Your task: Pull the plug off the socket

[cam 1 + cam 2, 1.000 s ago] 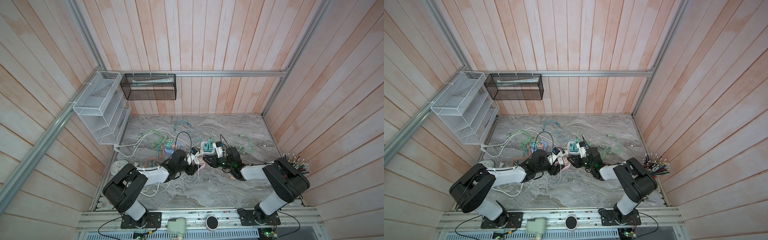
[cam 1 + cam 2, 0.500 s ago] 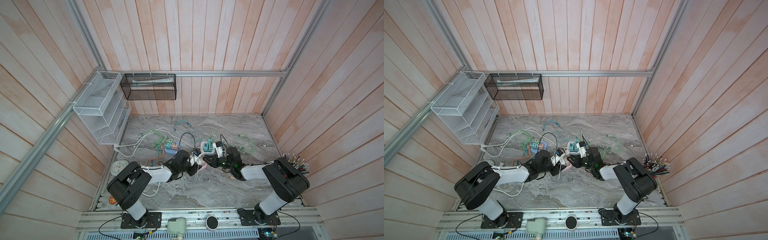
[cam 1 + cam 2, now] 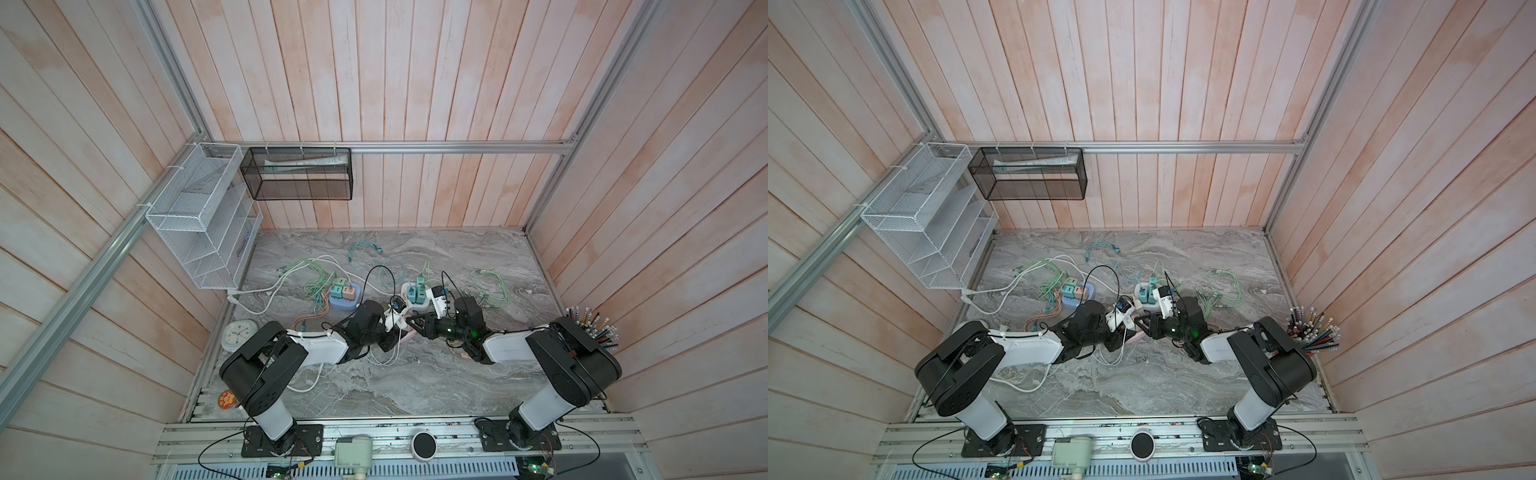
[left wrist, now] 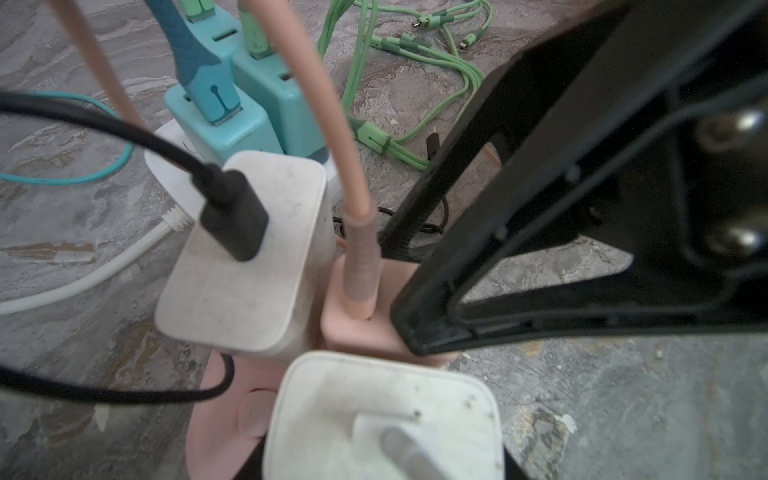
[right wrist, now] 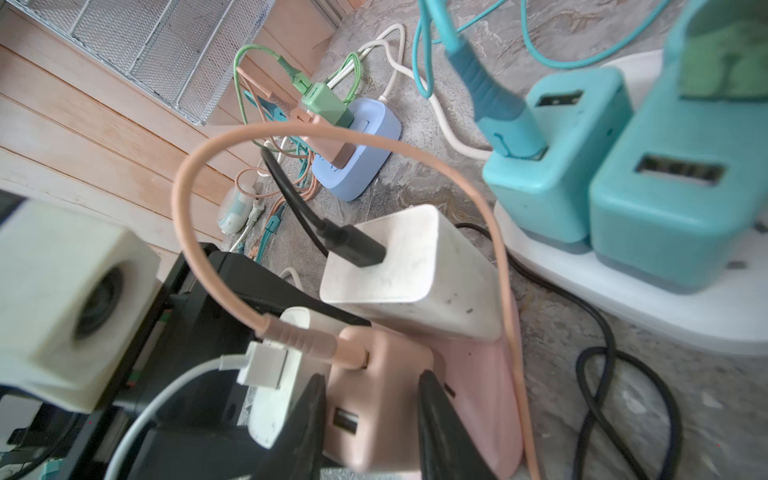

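Observation:
A pink socket strip [image 5: 486,374] lies at mid-table, seen in both top views [image 3: 409,336] [image 3: 1133,337]. Three plugs stand in it. A big white plug [image 4: 245,257] [image 5: 407,270] carries a black cable, a pink plug [image 5: 382,382] [image 4: 357,332] a pink cable, and a small white plug [image 4: 382,415] [image 5: 282,395] a white cable. My left gripper [image 4: 382,467] [image 3: 397,330] is shut on the small white plug, which hides its fingers. My right gripper [image 5: 374,419] [image 3: 412,324] is part open around the pink plug, with black fingers [image 5: 303,415] on both sides.
A white strip [image 5: 623,316] [image 3: 405,291] with teal adapters lies just behind, and a blue strip [image 3: 344,306] [image 5: 365,137] farther left. Green cables [image 3: 490,286] spread at the right. A clock [image 3: 239,332], a pencil holder [image 3: 590,324] and wall racks [image 3: 203,232] sit at the edges.
My left gripper has closed onto the small white plug, and its arm has shifted slightly. The right gripper has stayed around the pink plug, with its jaws a little narrower.

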`<move>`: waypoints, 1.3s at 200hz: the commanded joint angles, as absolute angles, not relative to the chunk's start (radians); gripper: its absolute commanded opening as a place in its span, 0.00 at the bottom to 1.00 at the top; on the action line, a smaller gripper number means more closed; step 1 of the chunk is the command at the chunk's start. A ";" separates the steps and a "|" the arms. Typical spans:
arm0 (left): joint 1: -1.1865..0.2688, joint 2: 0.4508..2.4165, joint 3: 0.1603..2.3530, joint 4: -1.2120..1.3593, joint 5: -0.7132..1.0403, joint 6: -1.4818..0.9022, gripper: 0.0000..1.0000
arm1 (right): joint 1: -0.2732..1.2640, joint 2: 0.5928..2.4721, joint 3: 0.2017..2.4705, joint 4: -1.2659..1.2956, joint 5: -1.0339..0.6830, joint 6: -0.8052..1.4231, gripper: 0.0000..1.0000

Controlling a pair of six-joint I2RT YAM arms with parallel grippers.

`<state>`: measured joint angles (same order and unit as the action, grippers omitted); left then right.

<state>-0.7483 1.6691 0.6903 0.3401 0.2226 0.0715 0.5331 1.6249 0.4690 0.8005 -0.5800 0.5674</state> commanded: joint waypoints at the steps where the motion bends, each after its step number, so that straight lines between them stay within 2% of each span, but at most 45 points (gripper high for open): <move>1: -0.755 1.689 0.707 0.331 0.227 0.050 0.31 | 0.529 1.642 0.436 0.752 -0.574 0.551 0.30; 24: -0.757 1.687 0.707 0.332 0.229 0.052 0.21 | 0.529 1.644 0.422 0.771 -0.571 0.561 0.30; 53: -0.756 1.695 0.719 0.326 0.220 0.044 0.20 | 0.530 1.635 0.393 0.780 -0.557 0.569 0.25; 123: -0.757 1.692 0.751 0.333 0.223 0.017 0.09 | 0.565 1.627 0.378 0.732 -0.512 0.545 0.21; 190: -0.760 1.696 0.779 0.351 0.260 -0.014 0.03 | 0.594 1.647 0.340 0.745 -0.468 0.569 0.21; 218: -0.772 1.704 0.779 0.332 0.238 0.021 0.03 | 0.598 1.657 0.351 0.748 -0.466 0.571 0.25; 260: -0.772 1.672 0.747 0.348 0.222 0.016 0.02 | 0.599 1.685 0.368 0.770 -0.488 0.581 0.25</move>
<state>-0.7586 1.6829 0.7364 0.2848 0.2001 0.0490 0.5724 1.6211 0.3923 0.9428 -0.4534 0.5766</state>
